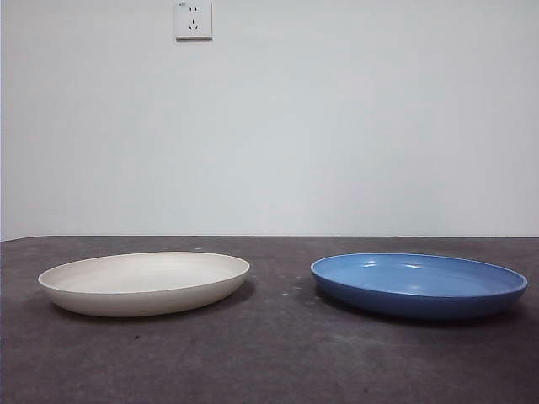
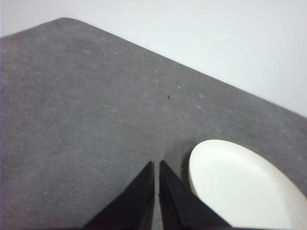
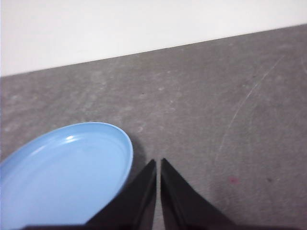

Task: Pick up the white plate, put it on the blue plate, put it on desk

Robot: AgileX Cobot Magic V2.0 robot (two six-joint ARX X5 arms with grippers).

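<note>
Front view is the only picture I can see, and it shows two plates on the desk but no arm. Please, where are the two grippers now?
Observer: The left gripper hangs above the desk, beside the rim of the white plate, touching nothing.
Operator: Are its jaws open for the plate?
Observer: No, they are shut, tips almost meeting, with nothing between them.
Operator: And the other arm?
Observer: The right gripper hangs next to the blue plate, jaws also shut and empty.
Operator: Is anything lying in the blue plate?
Observer: Nothing in the part the right wrist view shows; only light reflections on the glaze.
</note>
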